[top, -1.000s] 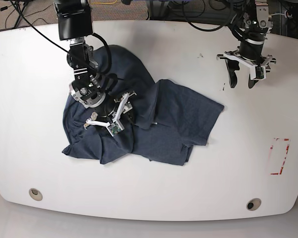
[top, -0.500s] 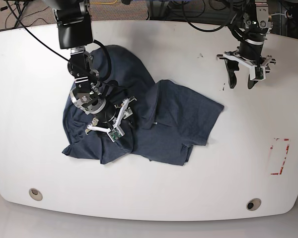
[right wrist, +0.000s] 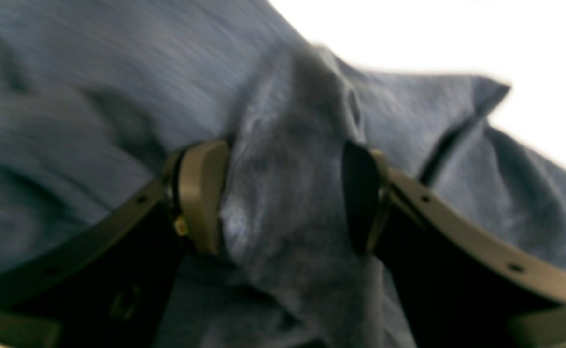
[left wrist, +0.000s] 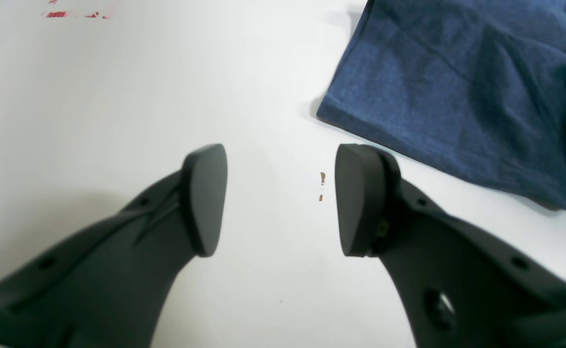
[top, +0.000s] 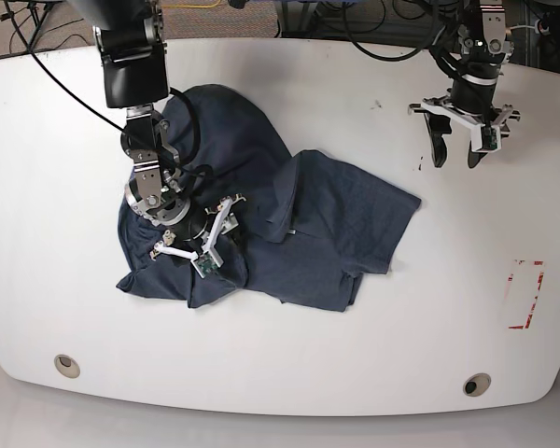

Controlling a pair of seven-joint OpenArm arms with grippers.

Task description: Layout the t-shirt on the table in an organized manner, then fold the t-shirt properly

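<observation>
The dark blue t-shirt (top: 327, 224) lies crumpled and bunched on the white table (top: 373, 345), left of centre. My right gripper (top: 210, 238) is down on its left part. In the right wrist view, the right gripper (right wrist: 285, 198) is open and straddles a raised ridge of the t-shirt (right wrist: 288, 145); that view is blurred. At the far right, my left gripper (top: 455, 159) hangs open over bare table. The left wrist view shows the left gripper (left wrist: 280, 200) holding nothing, with a flat edge of the t-shirt (left wrist: 457, 72) beyond its right finger.
A red-and-white marking (top: 525, 296) sits near the right edge, and also shows in the wrist view as the marking (left wrist: 75, 13). Two metal grommet holes (top: 66, 365) (top: 476, 384) lie near the front edge. Small brown specks (left wrist: 321, 179) dot the table between the left fingers. Cables run behind the far edge.
My right gripper has slid toward the front left across the t-shirt, and its arm has swung left. The left gripper has stayed where it was.
</observation>
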